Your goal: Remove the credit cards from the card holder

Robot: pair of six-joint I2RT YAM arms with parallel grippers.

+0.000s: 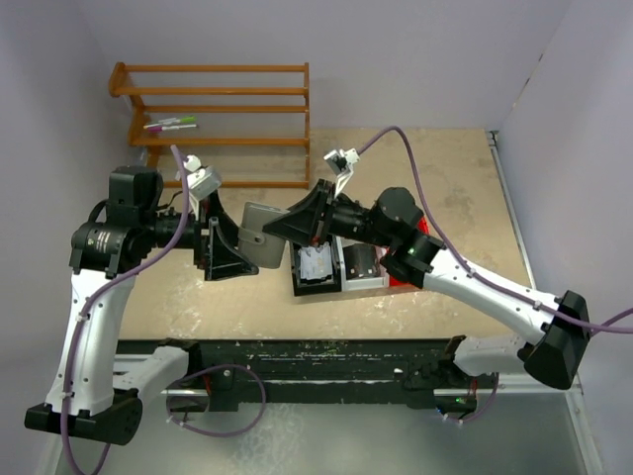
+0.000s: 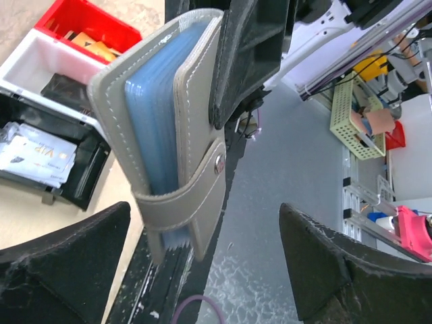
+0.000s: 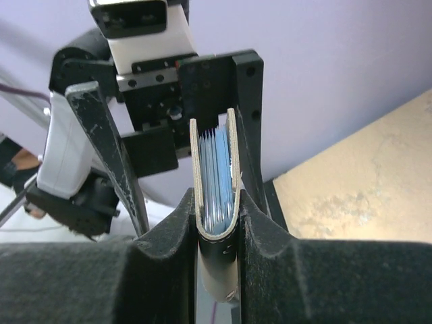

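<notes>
Aloft over the middle of the table point(image 1: 455, 198), my right gripper point(image 3: 216, 216) clamps one end of the card holder point(image 2: 196, 115), strap snapped shut; my left gripper point(image 2: 202, 250) gapes wide around it. Tugging that strap could, I judge, twist the holder loose toward the black bin point(image 2: 93, 172) beside it. Farther off, a wooden rack point(image 1: 213, 92) fills the far-left corner.

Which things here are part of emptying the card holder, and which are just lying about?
Job: card holder, blue sleeves inside, right end effector clamping it, open left end effector, loose cards in bins.
Lying about: wooden rack, markers.
</notes>
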